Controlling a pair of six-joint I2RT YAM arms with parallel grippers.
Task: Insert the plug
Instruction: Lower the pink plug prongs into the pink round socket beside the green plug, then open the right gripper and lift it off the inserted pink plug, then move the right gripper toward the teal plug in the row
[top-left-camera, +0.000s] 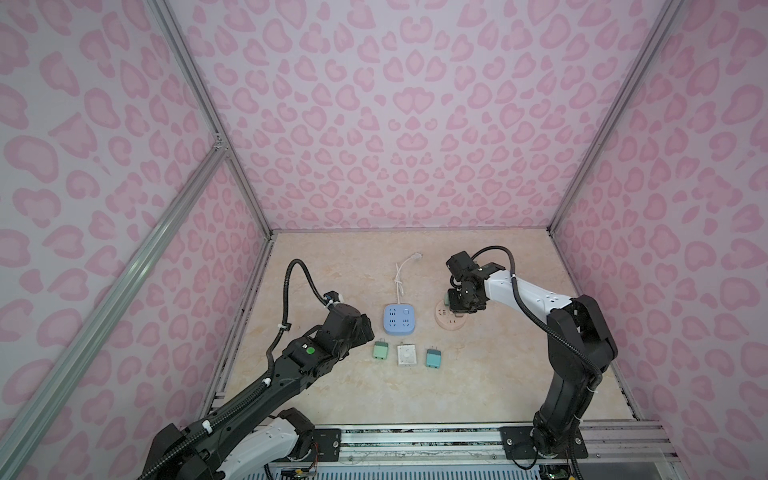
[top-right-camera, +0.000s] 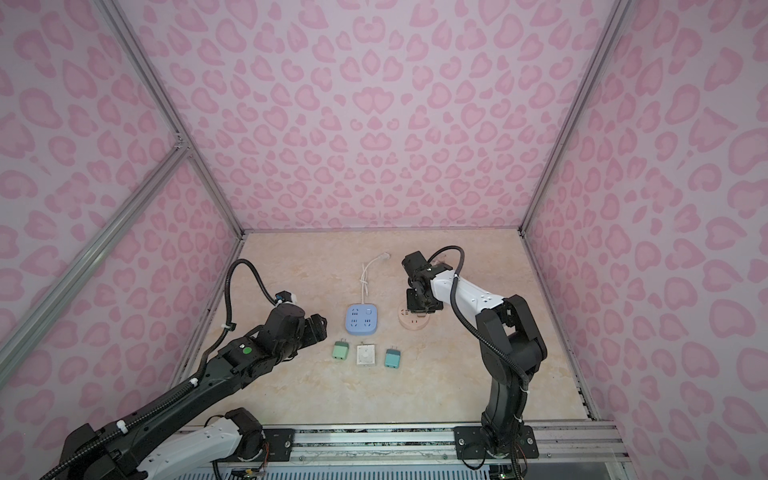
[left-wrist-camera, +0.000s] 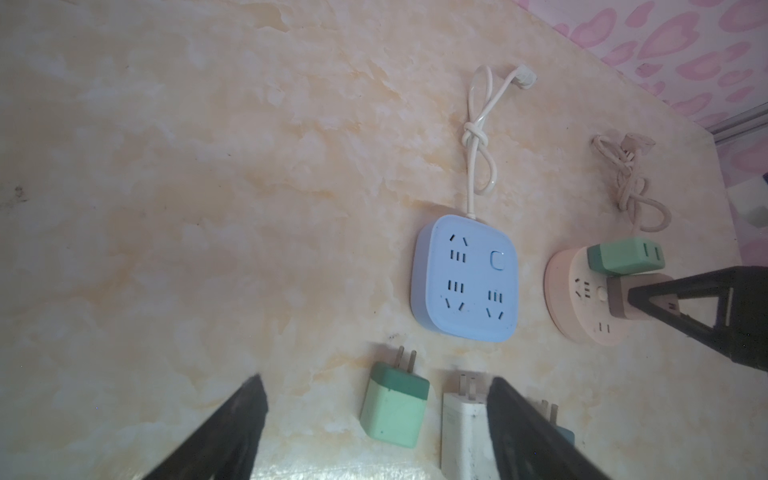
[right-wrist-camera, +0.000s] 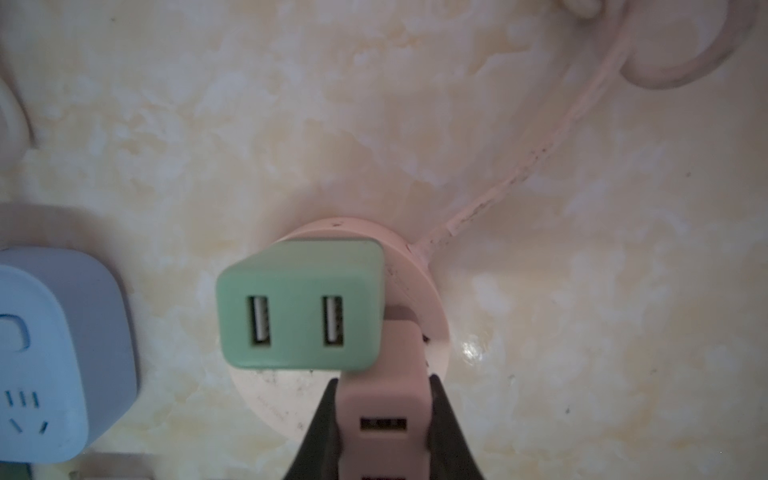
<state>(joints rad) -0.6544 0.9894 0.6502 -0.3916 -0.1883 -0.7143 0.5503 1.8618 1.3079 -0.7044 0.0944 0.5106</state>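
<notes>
My right gripper (right-wrist-camera: 382, 382) is shut on a pink plug (right-wrist-camera: 382, 415), one finger on each side. The plug stands upright on the face of a round pink socket (left-wrist-camera: 569, 299); its prongs are hidden. A green plug (right-wrist-camera: 299, 307) with two USB ports sits in the same socket, right beside the pink one. In both top views the right wrist covers the pink plug over the round socket (top-left-camera: 451, 323). My left gripper (left-wrist-camera: 376, 380) is open and holds nothing, hovering low over the table near a loose light green plug (left-wrist-camera: 395, 409).
A blue square socket (top-left-camera: 400, 318) with a knotted white cord lies left of the round one. In a row nearer the front lie the light green plug (top-left-camera: 380, 351), a white plug (top-left-camera: 406, 354) and a teal plug (top-left-camera: 433, 358). A pink cord (right-wrist-camera: 519, 166) trails behind the round socket.
</notes>
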